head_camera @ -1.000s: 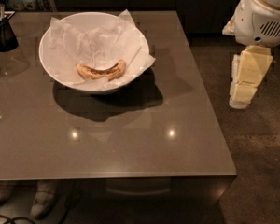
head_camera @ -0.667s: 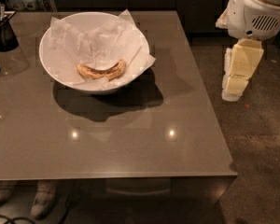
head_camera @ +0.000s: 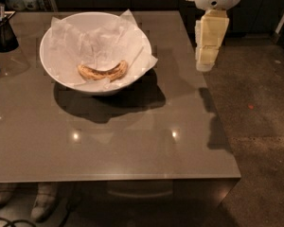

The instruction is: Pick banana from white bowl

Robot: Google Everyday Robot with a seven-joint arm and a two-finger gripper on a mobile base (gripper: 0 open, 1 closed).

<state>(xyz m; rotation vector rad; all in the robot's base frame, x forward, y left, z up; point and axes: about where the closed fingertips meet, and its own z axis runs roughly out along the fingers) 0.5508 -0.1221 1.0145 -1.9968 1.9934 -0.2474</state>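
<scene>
The gripper [head_camera: 205,63] had come nearer in the last second. It had hung well to the right of the white bowl [head_camera: 45,63], out over the floor [head_camera: 260,126], and it had since slid toward the bowl and risen a little. Now it hovered above the table's right edge, level with the bowl but still apart from it. Whether it was open or closed I could not tell from where I stood. It carried nothing.

The banana [head_camera: 102,72] lay untouched in the bottom of the bowl, toward the near side, on the crumpled white paper [head_camera: 109,41] that lined it, its ends curling upward. Neither bowl nor banana had shifted. To my mind this was only the approach. The arm had yet to travel left across the bowl's rim and come down inside before any grasp could begin.

The table [head_camera: 132,145] was a smooth grey-brown slab, glossy enough to throw back two small ceiling lights in front of the bowl. The bowl cast a dark shadow forward and to its right. A dark cup [head_camera: 2,32] stood to the left of the bowl near the table's far corner. Right of the bowl, beyond the table's edge, the floor was speckled brown, and dark cabinets closed the room behind.
</scene>
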